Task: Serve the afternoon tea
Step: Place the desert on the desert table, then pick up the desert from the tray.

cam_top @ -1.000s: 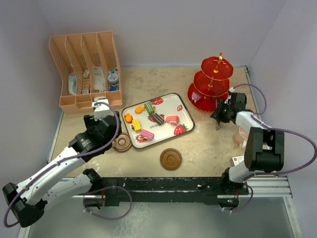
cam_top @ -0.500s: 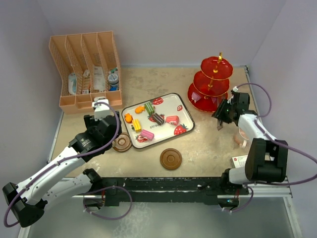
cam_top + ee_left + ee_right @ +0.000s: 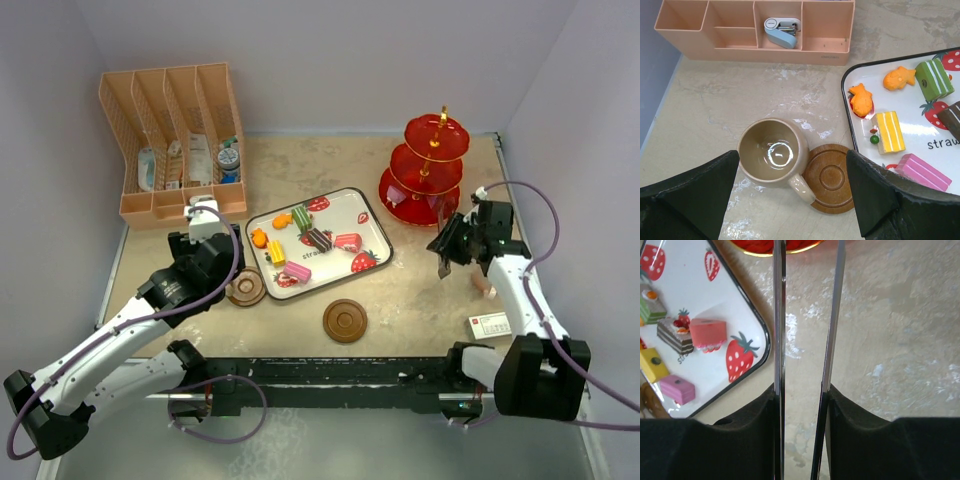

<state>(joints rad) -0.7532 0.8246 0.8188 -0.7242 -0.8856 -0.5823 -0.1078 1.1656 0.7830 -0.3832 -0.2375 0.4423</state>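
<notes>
The metal tongs are clamped in the right gripper, the left gripper is held wide. Tips should be squared over the pink cake slice by the tray's right edge.

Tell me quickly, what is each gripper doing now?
Left gripper: open, empty, above the tan mug.
Right gripper: closed on the metal tongs.

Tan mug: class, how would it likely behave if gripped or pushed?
The tan mug looks glazed, with a bright glint inside, so probably rigid and slippery. It stands upright, empty and squat: likely to slide, not tip. Its handle overlaps the saucer, which may shift too.
</notes>
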